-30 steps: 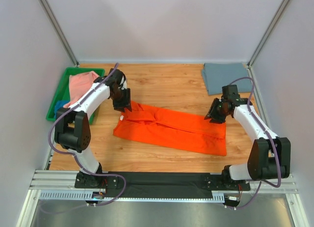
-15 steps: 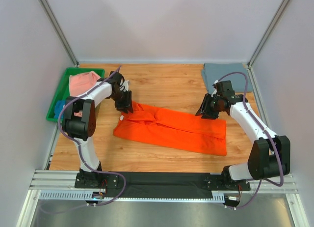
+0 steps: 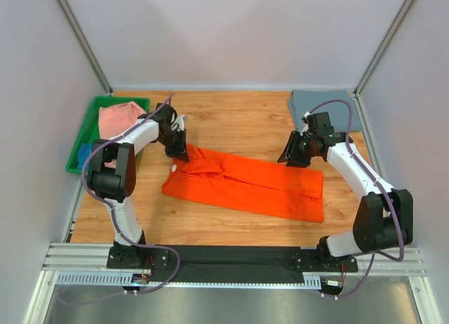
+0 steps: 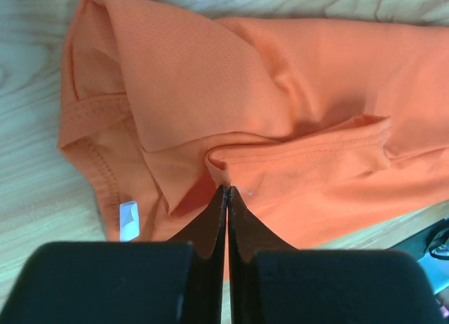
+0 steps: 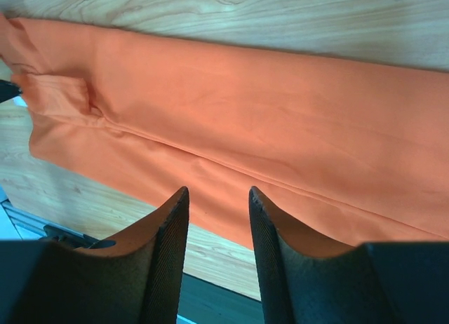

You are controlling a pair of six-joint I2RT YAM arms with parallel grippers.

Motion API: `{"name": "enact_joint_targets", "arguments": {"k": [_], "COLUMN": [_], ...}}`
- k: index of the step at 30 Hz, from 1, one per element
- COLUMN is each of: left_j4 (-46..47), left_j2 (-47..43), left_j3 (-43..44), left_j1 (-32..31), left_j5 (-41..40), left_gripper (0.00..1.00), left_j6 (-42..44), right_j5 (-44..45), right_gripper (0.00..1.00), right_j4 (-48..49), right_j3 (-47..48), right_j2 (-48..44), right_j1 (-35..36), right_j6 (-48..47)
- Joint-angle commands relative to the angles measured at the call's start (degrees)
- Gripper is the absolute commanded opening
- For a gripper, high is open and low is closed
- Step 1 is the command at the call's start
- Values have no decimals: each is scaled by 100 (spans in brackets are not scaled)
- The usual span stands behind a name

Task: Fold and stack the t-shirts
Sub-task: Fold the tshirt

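**Left gripper has just closed on the sleeve fold**

Nearest me, the orange t-shirt lies spread lengthwise across the middle of the surface, long sides already folded in, so I judge the next step is the crosswise fold.

At its left end my left gripper stood half open a moment ago and has now snapped fully shut. Its tips meet on the raised hem fold of the tucked sleeve, and I read that as a pinch on the cloth, though only a thin edge can be in it. That end looks ready to lift.

My right gripper has drifted left and farther along the shirt's right end. It hovers partly open above the far long edge with orange cloth beneath it and nothing between the fingers. It must come down and grip before both ends can rise together.

Farther off, the green tray at far left holds a pink t-shirt, and a grey-blue t-shirt lies folded in the far right corner.
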Motion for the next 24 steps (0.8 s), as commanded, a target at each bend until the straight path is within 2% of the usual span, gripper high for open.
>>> {"name": "enact_joint_targets", "arguments": {"k": [1,5,9,14,18,20,23,24], "left_j4": [76,269,357,463,384,366,323,305], "left_j2": [-490,-937,-1202,-1553,-1835,-1984,-2046,-2020], "left_j3": [-91,-417,-733,-1401,-1630,-1621,-1437,-1271], "left_j1": [-13,-13,-22,-22,-22,-31,-22,-22], "left_j5": [263,562,677,685,336,46,-289,-508], "left_gripper": [0,0,7,13,23,25,28,32], "left_j6": [154,207,172,145,137,58,-126,-179], "right_j5": [-363,-847,-1006,-1032,-1103,-1172,-1261,-1270], "right_gripper": [42,46,54,56,58,61,63,64], "right_j4": [479,1077,1350,1674,1833,1964,2053,2019], "right_j3": [200,569,1228,2097,2608,2801,3030,3222], "right_j2": [131,729,1807,2899,3646,3797,4078,4253], "right_j1": [195,808,1407,1935,2163,2304,2471,2506], "right_j6": [-100,-320,-461,-268,-171,-145,-118,-127]}}
